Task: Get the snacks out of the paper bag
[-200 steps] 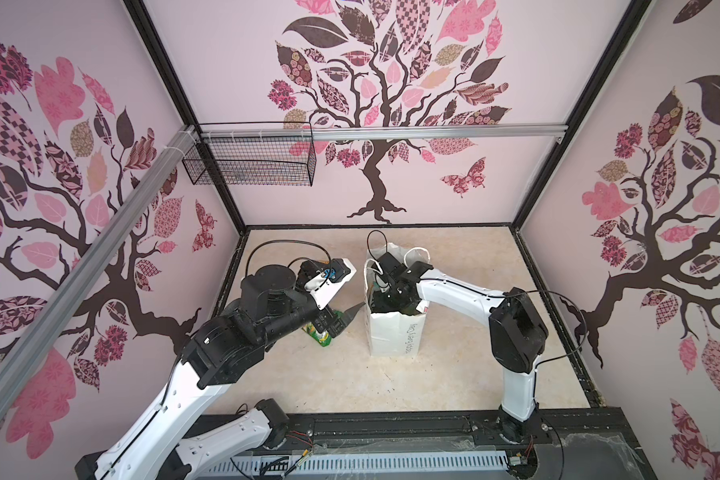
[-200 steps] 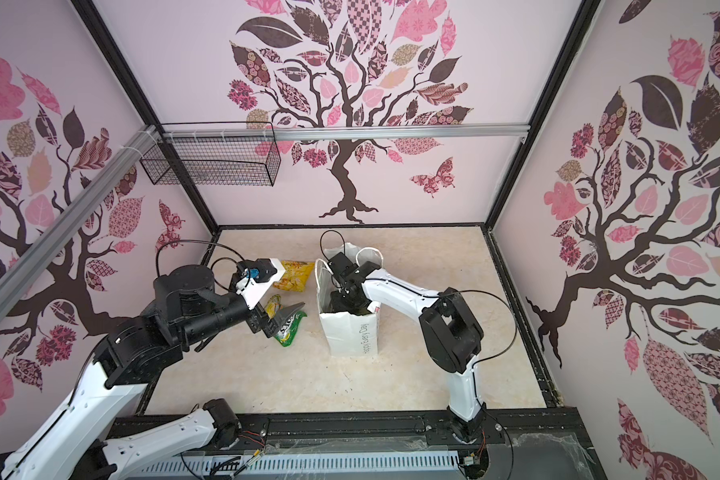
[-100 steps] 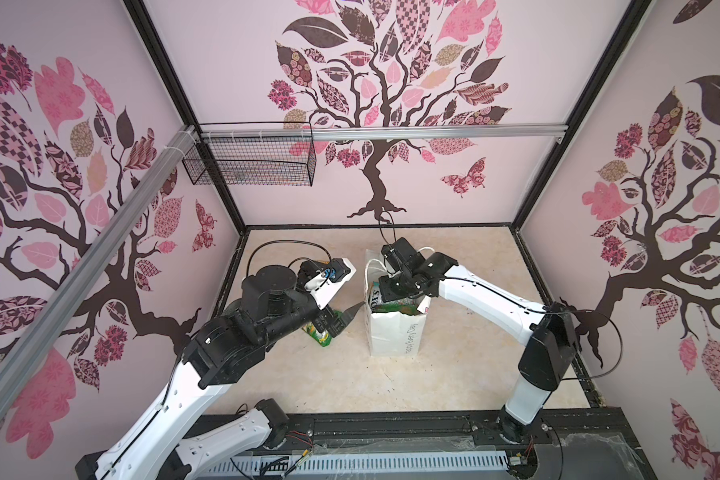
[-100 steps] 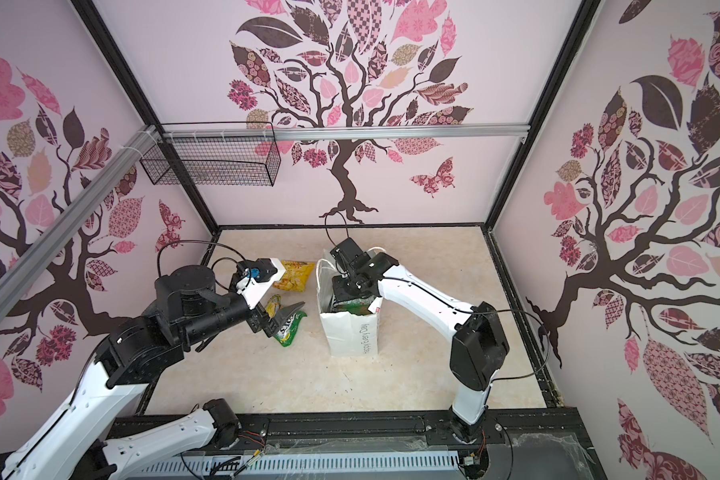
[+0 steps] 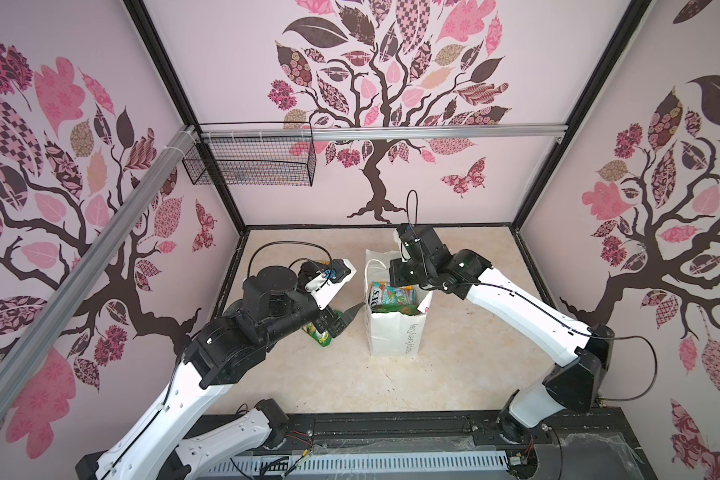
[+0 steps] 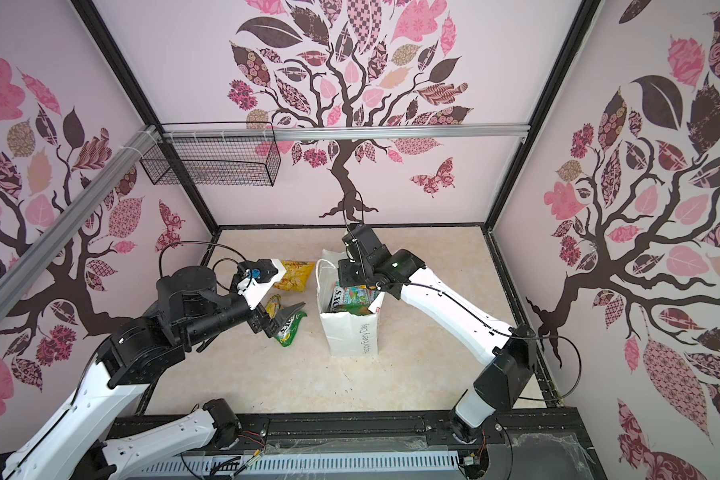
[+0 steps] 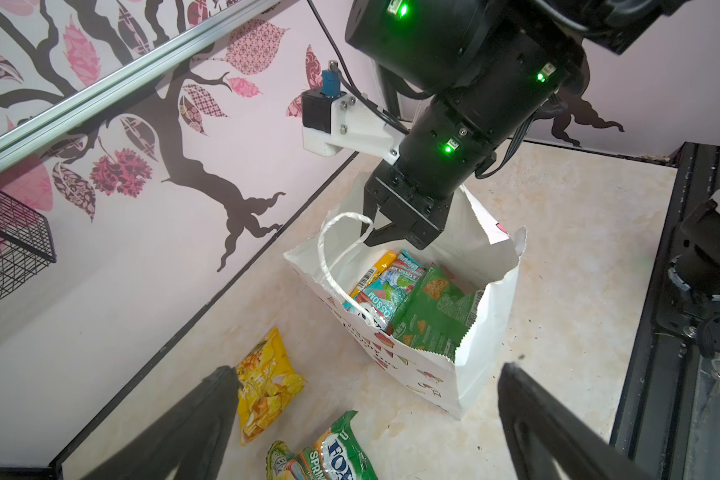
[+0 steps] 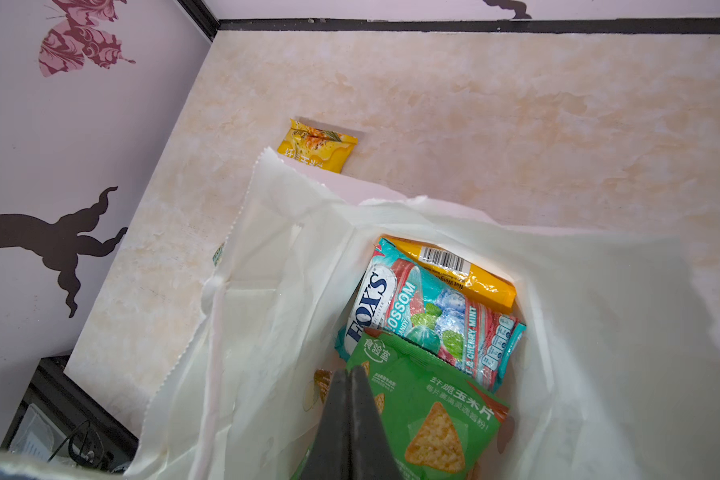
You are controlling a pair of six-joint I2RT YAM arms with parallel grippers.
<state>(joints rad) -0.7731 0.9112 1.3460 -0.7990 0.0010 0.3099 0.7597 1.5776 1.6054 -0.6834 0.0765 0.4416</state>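
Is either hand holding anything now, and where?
Nothing is held. The left hand is open; the right hand is shut empty above the paper bag.

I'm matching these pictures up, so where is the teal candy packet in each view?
In a top view: teal packet in the open paper bag, just below the middle.
In a top view: again in the paper bag's mouth, just below the middle.
Left wrist view: near the middle, between orange packet and green packet.
Right wrist view: near the middle, inside the paper bag.
Shared landmark: the paper bag.
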